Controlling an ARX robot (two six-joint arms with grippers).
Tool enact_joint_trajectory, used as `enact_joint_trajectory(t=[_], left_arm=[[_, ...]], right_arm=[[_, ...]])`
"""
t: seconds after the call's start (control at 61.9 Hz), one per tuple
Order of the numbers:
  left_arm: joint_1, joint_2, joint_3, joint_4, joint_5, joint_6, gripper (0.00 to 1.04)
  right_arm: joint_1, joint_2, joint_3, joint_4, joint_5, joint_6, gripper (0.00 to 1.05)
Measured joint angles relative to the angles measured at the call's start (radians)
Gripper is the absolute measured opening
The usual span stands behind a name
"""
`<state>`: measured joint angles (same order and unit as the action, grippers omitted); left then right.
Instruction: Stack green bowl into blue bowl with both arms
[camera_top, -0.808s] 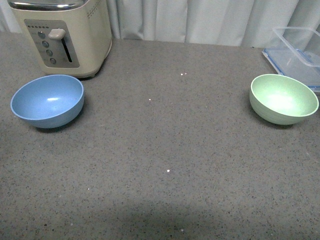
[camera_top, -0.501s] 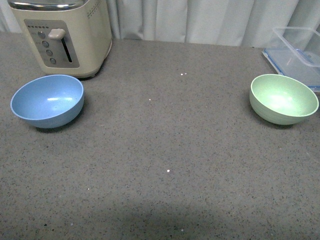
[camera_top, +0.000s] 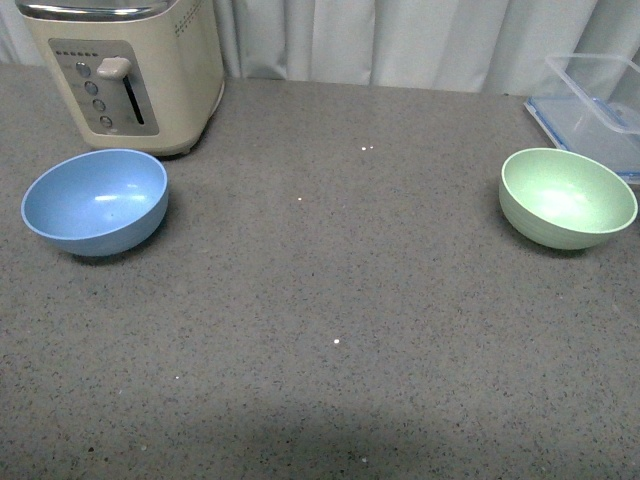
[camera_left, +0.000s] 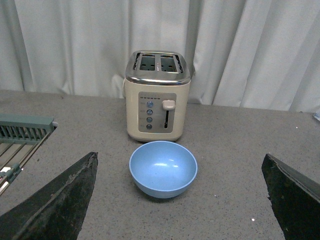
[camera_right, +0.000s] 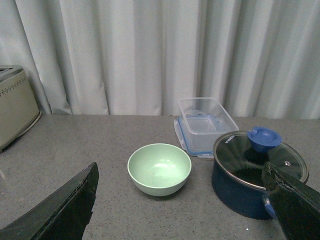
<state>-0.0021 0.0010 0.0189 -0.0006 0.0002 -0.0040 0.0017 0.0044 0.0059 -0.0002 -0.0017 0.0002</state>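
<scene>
Nothing has moved: blue bowl (camera_top: 95, 200) faces the left gripper (camera_left: 180, 155), green bowl (camera_top: 567, 197) the right gripper (camera_right: 181, 164), both spread wide and empty, apparently lined up for pickup.

On the tabletop (camera_top: 330, 280), the left bowl (camera_top: 95, 200) sits just before the toaster (camera_top: 130, 70); the right bowl (camera_top: 567, 197) sits far right, just before the container (camera_top: 597, 90).

Blue bowl (camera_top: 95, 200): light sky-blue, matte, upright, smooth inside showing, on the tabletop (camera_top: 330, 280) at left. Green bowl (camera_top: 567, 196): pale mint, matte, upright, at right. Well apart, not stacked.
</scene>
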Motion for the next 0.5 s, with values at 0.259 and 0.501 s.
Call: enact_joint_trajectory(t=[0.259, 0.501], left_arm=[[0.000, 0.000, 0.000, 0.000, 0.000, 0.000, 0.98], [0.000, 0.000, 0.000, 0.000, 0.000, 0.000, 0.98]], right_arm=[[0.000, 0.000, 0.000, 0.000, 0.000, 0.000, 0.96], [0.000, 0.000, 0.000, 0.000, 0.000, 0.000, 0.96]])
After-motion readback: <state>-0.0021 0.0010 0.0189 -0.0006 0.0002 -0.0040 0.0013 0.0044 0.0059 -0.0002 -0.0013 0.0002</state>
